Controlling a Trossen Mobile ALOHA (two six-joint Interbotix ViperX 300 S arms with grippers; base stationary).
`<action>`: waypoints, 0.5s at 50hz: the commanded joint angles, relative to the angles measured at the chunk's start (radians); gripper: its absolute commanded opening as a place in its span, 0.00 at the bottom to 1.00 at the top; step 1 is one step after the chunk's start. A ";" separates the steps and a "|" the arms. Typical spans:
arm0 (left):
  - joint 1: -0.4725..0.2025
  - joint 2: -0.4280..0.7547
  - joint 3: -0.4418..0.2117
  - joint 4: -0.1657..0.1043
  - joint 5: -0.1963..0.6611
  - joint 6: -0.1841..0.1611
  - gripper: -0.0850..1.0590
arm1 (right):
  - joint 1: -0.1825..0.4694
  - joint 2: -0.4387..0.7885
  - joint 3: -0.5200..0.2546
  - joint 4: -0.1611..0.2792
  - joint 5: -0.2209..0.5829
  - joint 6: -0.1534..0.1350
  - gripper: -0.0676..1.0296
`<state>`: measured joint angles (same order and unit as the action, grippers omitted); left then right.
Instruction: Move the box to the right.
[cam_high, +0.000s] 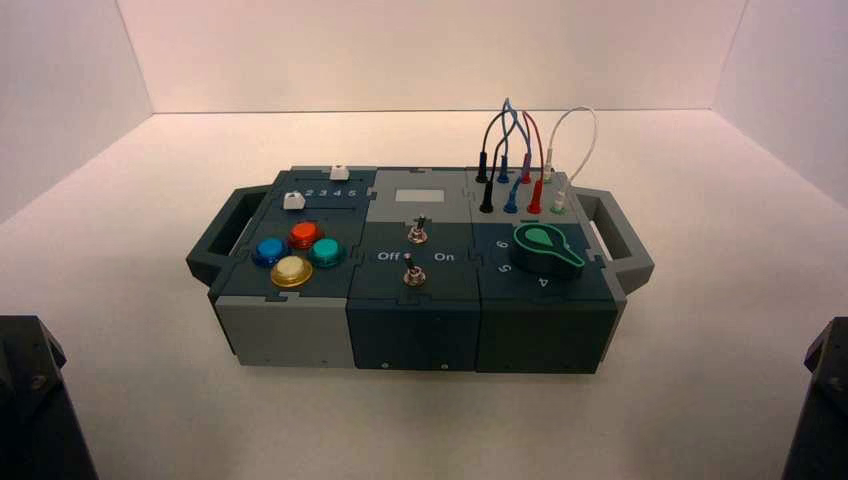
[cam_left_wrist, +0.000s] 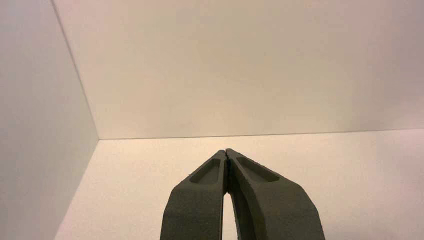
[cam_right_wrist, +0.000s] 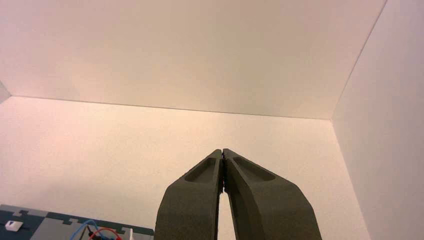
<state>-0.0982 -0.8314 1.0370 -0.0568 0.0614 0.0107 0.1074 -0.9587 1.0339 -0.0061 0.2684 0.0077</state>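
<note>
The box (cam_high: 420, 320) is a dark teal-and-grey panel box standing in the middle of the white floor, with a handle on each side. It bears four coloured buttons (cam_high: 297, 254) on the left, two toggle switches (cam_high: 415, 250) in the middle, a green knob (cam_high: 545, 246) and looped plug wires (cam_high: 520, 150) on the right. A corner of it shows in the right wrist view (cam_right_wrist: 60, 227). My left gripper (cam_left_wrist: 227, 151) is shut and empty, parked at the near left, apart from the box. My right gripper (cam_right_wrist: 222, 151) is shut and empty, parked at the near right.
White walls enclose the floor at the back (cam_high: 430, 50), the left and the right. Bare floor lies on both sides of the box, with more room on its right (cam_high: 730, 250). The arms' dark bases sit at the near corners (cam_high: 35, 400).
</note>
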 joint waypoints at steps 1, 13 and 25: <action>0.012 0.008 -0.018 0.000 -0.005 0.000 0.05 | 0.005 0.009 -0.035 -0.002 -0.006 -0.002 0.04; 0.012 0.008 -0.017 0.000 0.006 0.000 0.05 | 0.005 0.009 -0.037 -0.002 -0.006 0.002 0.04; 0.012 0.008 -0.018 0.002 0.011 0.002 0.05 | 0.005 0.009 -0.037 0.002 0.000 0.003 0.04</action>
<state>-0.0890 -0.8237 1.0370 -0.0568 0.0736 0.0107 0.1089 -0.9541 1.0339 -0.0061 0.2700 0.0077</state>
